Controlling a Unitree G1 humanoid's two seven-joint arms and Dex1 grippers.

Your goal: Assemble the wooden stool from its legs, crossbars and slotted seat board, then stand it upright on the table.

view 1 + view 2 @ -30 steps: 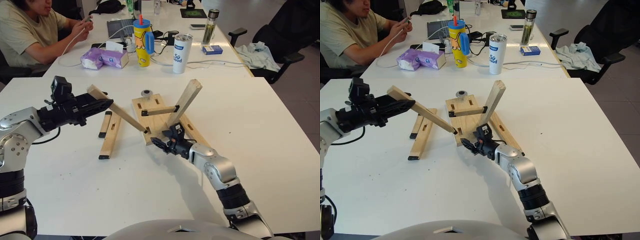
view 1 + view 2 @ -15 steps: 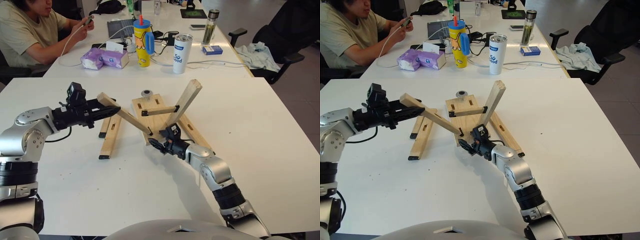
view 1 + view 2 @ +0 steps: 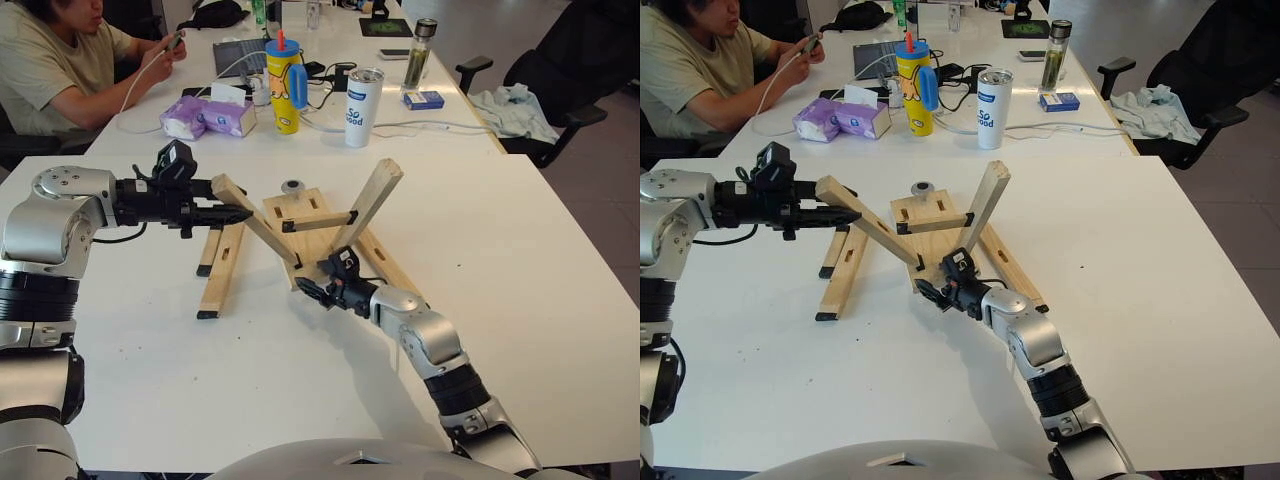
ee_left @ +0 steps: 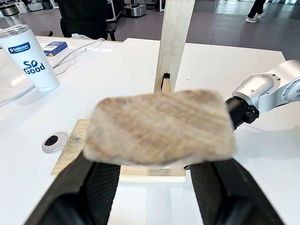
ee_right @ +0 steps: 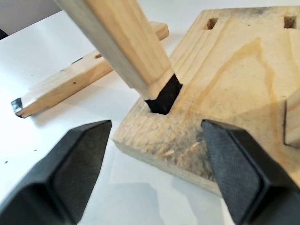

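The pale wooden seat board [image 3: 300, 206] lies flat at mid-frame on the table [image 3: 520, 250]. The left gripper [image 3: 224, 210] clamps the top of a leg [image 3: 264, 230] slanting down, black tip in the board's corner slot. The right gripper [image 3: 322, 289] is spread wide, fingers [image 5: 79, 154] flanking that corner. A second leg [image 3: 372, 203] and crossbar [image 3: 318, 222] stand on the board.

Pale wooden slotted seat board [image 5: 243, 79] lies flat; slanted wooden leg [image 3: 258, 222] has its dark tip in the board's corner slot; three loose wooden pieces [image 3: 222, 265] lie beside.

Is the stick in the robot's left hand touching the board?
Touching. Right wrist view: the leg sits with its dark tip inside a corner slot of the seat board.
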